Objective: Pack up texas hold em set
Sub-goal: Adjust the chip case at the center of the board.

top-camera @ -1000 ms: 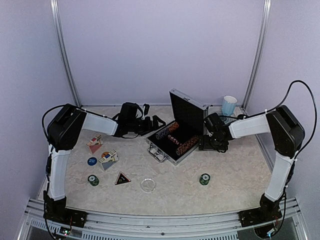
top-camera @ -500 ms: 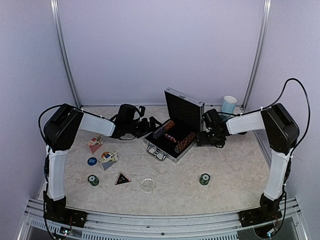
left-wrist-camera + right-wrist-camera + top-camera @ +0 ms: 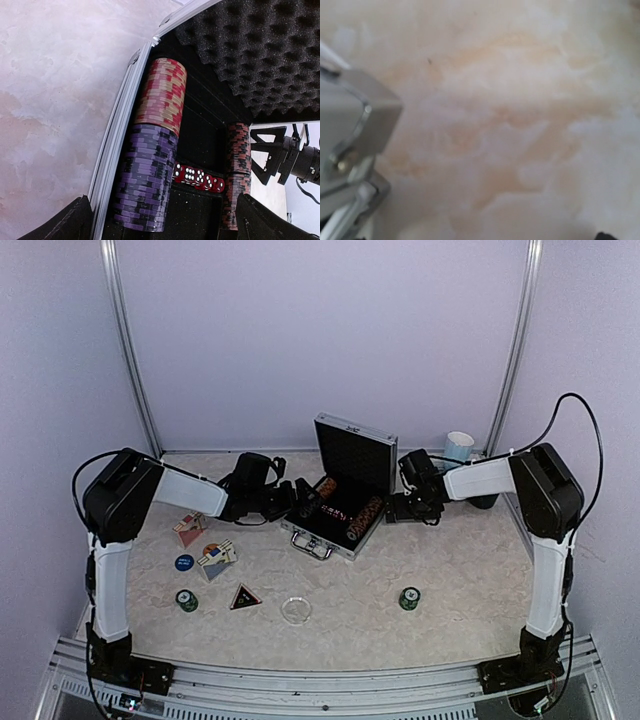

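The small silver aluminium briefcase [image 3: 356,452] had slid left between my left gripper [image 3: 299,498] and right gripper [image 3: 393,508], both gaping empty; I judged packing not begun.

You are looking at very little legible writing. The red dice [image 3: 199,178] in the briefcase [image 3: 116,150] are showing white pips, blurred past sure counting. The blue disc [image 3: 184,562] is carrying white lettering and the black triangle [image 3: 245,597] an orange-edged mark, both too small to read.
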`<state>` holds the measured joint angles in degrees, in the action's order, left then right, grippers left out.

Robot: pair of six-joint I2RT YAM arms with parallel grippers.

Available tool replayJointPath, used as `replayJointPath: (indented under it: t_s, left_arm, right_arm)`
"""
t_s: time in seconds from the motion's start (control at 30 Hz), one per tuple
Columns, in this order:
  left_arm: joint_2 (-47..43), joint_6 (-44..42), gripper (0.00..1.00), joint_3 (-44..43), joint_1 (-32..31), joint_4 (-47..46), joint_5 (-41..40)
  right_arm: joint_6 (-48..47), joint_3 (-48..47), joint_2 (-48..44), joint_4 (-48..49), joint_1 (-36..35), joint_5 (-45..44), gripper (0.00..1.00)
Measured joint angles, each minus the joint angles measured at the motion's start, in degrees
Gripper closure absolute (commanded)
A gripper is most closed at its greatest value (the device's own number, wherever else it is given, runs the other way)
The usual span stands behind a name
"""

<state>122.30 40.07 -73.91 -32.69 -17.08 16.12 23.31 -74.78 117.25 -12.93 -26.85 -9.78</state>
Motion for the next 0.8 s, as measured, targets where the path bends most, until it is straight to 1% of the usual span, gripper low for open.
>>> replayJointPath:
  t_s: [0.3,0.8]
  left_arm:
    - [-2.6,0.2,0.01,3.2,-1.5,0.5,-2.5]
    - [-7.4,1.7,0.01,9.4,-7.9,0.6,-5.2]
  right_arm:
    - [-0.7,-3.1,2.0,-0.1,0.2,0.8,0.01]
    - [-1.2,-3.4,2.4,0.5,1.2,1.9,0.01]
